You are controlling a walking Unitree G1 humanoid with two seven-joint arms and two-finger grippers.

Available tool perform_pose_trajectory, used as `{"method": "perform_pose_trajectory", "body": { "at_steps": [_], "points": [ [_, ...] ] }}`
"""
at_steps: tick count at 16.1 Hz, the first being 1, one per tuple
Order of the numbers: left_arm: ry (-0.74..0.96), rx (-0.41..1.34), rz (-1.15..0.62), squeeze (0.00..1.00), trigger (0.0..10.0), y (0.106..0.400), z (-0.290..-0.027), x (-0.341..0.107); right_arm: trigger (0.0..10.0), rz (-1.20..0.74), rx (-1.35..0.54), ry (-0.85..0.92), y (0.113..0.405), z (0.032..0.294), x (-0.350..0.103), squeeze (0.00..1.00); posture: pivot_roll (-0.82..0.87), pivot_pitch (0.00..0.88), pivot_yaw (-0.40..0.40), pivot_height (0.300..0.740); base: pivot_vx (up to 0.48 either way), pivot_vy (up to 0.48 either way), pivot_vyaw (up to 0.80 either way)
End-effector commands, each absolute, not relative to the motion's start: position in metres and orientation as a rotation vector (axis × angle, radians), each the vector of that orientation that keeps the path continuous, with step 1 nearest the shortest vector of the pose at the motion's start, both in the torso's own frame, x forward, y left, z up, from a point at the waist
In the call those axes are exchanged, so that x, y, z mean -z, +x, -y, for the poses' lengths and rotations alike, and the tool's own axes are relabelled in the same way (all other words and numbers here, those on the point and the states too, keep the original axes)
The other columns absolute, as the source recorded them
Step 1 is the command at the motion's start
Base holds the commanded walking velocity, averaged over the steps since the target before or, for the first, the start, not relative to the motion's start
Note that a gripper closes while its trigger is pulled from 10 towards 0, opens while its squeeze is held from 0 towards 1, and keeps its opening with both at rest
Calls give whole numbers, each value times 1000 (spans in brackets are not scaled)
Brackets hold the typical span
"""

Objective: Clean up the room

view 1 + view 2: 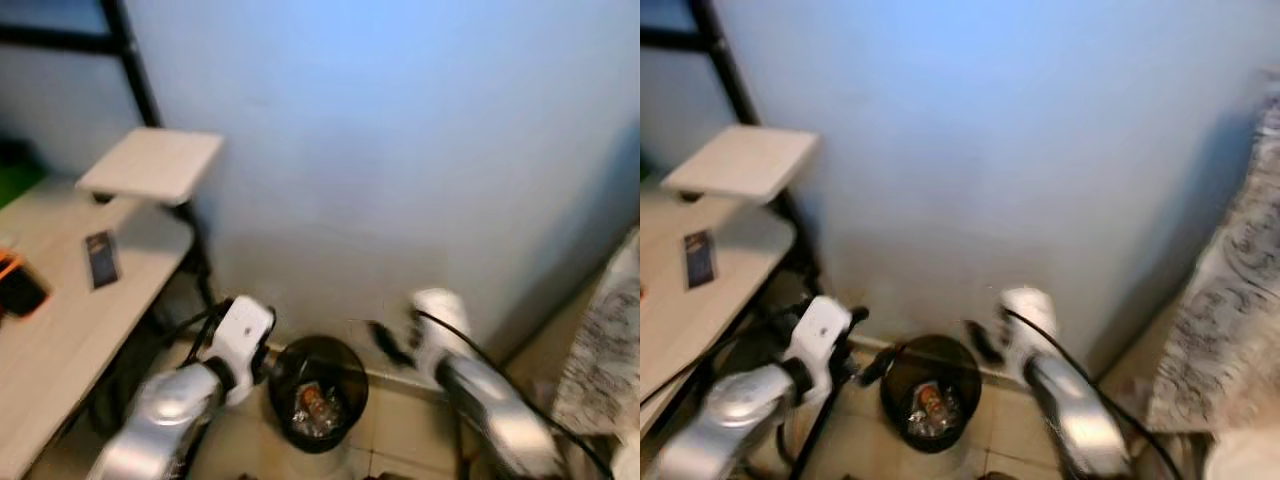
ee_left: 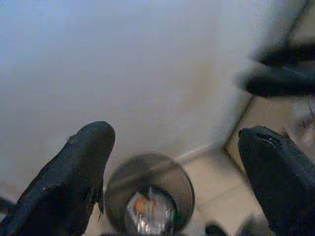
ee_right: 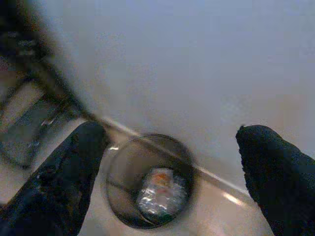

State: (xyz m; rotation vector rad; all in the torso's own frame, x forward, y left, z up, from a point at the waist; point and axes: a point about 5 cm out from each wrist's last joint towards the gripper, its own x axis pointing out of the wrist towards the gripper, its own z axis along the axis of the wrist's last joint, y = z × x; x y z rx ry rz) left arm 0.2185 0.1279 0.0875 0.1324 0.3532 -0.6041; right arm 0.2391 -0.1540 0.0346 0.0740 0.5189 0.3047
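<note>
Below the camera, a round black waste bin (image 1: 318,392) is seen standing on the pale tiled floor (image 1: 400,425), close against the foot of a plain light blue wall (image 1: 400,170). Crumpled silvery wrapping and a small orange-and-white item (image 1: 314,404) are observed lying inside the bin; what they are cannot be made out through the blur. The left gripper (image 2: 177,172) is held above and to the left of the bin, and its two black fingers (image 2: 74,177) are shown well apart in the left wrist view, with nothing between them and the bin visible through the gap. The right gripper (image 3: 172,177) is held above and to the right of the bin, near the wall; its fingers (image 3: 64,177) are likewise spread wide and nothing is gripped, the bin being framed between them in the right wrist view. Black cables are seen running along both silver arms. To the robot's left, a light wooden desk (image 1: 70,340) is recorded, with a small raised shelf (image 1: 152,163) on a black frame (image 1: 135,70) above its far end. A dark flat card-like item (image 1: 101,259) is noted lying on the desk top, and a black object with an orange edge (image 1: 18,285) is seen near the desk's left margin, its nature not determinable. At the far right, a pale patterned fabric (image 1: 1225,320) is partly visible. Both head views are blurred.
</note>
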Motion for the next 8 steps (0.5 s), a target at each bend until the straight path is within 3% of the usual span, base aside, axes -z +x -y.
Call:
{"method": "perform_pose_trajectory", "body": {
  "at_steps": [1, 8],
  "points": [
    [158, 500, -324, 0, 10000, 224, -132, -97, 10000, -449, -251, 93, 239, 162, -57, 0, -67, 0, 33, 740, 0, 0, -800],
    [178, 307, -300, 0, 10000, 210, -144, -108, 10000, -369, -81, 125, 199, 172, -93, 0, -43, 0, 20, 740, 0, 0, -800]
  ]
}}
